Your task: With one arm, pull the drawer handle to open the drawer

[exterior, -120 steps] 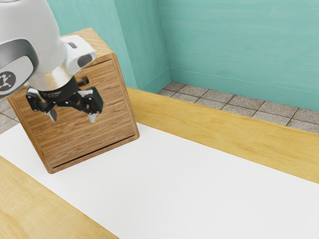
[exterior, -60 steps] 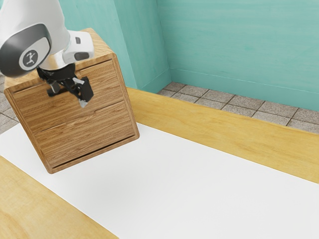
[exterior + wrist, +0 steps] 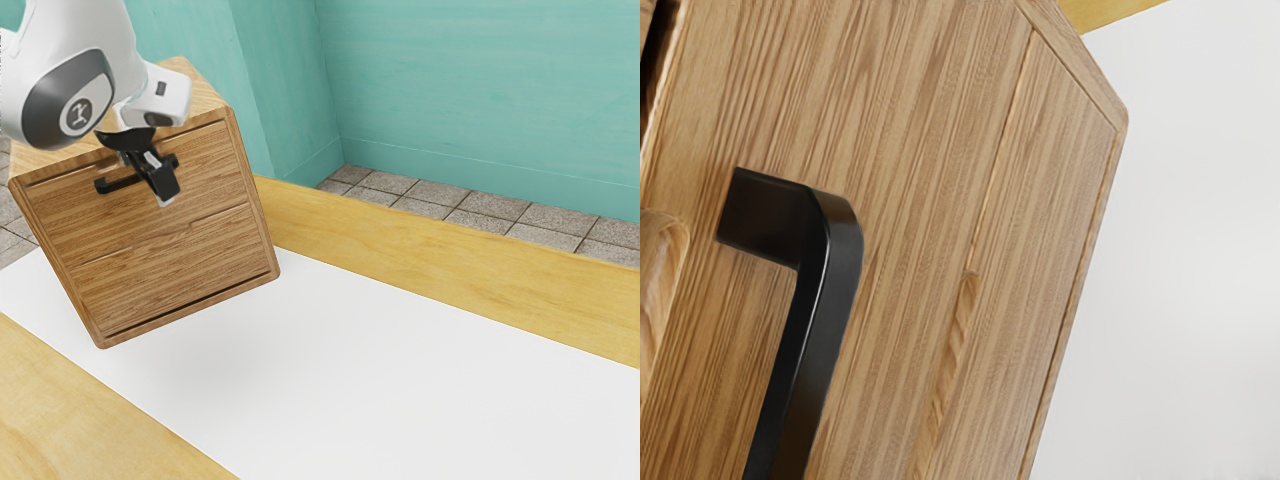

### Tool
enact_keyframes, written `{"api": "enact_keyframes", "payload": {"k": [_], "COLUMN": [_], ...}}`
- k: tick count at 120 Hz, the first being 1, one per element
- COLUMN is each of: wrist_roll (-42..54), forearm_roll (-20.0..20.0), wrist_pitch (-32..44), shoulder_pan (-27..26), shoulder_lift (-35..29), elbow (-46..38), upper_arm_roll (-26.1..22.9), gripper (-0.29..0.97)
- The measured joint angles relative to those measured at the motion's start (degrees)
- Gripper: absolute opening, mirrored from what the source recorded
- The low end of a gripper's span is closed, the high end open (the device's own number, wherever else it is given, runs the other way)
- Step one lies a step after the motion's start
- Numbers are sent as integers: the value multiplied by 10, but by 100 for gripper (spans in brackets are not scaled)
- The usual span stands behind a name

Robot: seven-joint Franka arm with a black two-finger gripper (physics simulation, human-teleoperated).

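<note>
Bright, even light fills the scene. The box-shaped light-wood drawer cabinet (image 3: 160,250) throws only a faint, soft-edged grey shadow onto the white counter (image 3: 400,380), lower left of centre in the exterior view. The teal panelled wall (image 3: 480,80) is evenly lit. Seen from the wrist camera, the black bar handle (image 3: 812,330) carries a dull sheen along its curved outer edge, and the counter beside the cabinet reads near-uniform pale white.

**Teal room, tiled floor, wooden table**

Teal walls (image 3: 480,80) stand behind and beyond the claw (image 3: 155,182) and meet in a corner. Grey floor tiles (image 3: 470,210) run along the wall foot. Below the claw is a wooden table (image 3: 450,265) with a white mat (image 3: 350,380) across it. The light is even and soft.
</note>
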Motion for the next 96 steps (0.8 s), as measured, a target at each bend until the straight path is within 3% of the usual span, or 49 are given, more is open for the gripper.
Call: {"api": "enact_keyframes", "payload": {"k": [32, 60, 96], "wrist_roll": [63, 99, 129], "forearm_roll": [0, 3, -2], "wrist_pitch": [9, 30, 62], "shoulder_pan": [26, 21, 41], "shoulder_lift": [3, 3, -4], "elbow": [-1, -5, -41], "upper_arm_roll": [1, 1, 1], "gripper": [68, 49, 42]}}
